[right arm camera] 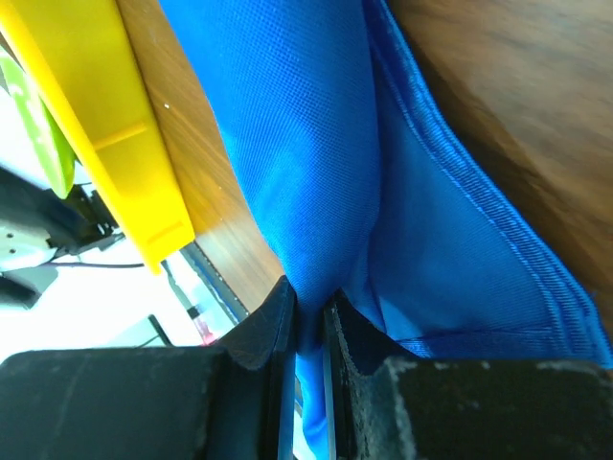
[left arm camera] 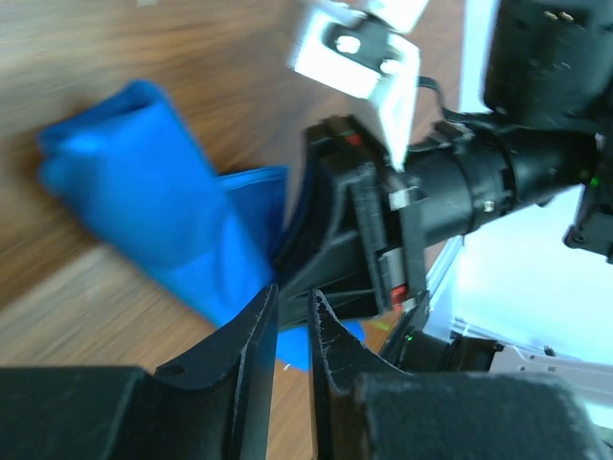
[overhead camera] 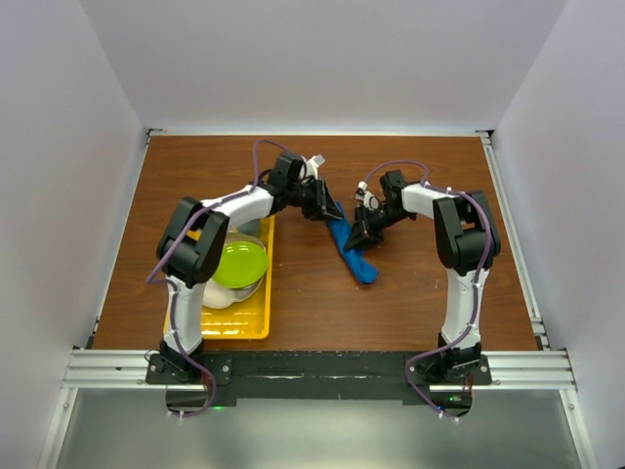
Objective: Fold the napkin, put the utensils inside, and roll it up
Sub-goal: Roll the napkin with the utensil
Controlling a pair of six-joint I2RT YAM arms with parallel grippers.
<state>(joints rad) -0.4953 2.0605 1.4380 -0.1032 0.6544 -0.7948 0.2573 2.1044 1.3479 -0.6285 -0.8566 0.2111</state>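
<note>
The blue napkin [overhead camera: 356, 256] lies bunched in a narrow strip on the wooden table, right of the yellow tray. It also shows in the left wrist view [left arm camera: 153, 201] and fills the right wrist view [right arm camera: 316, 144]. My right gripper [overhead camera: 359, 234] [right arm camera: 308, 297] is shut on a fold of the napkin near its middle. My left gripper [overhead camera: 329, 208] [left arm camera: 293, 299] sits at the napkin's far end, close to the right gripper. Its jaws stand almost together with a narrow gap and nothing between them. The fork is out of view.
The yellow tray [overhead camera: 262, 293] [right arm camera: 105, 105] stands at the left near the left arm's base. It holds a green dish [overhead camera: 239, 262] and something white. White walls surround the table on three sides. A metal rail runs along the near edge.
</note>
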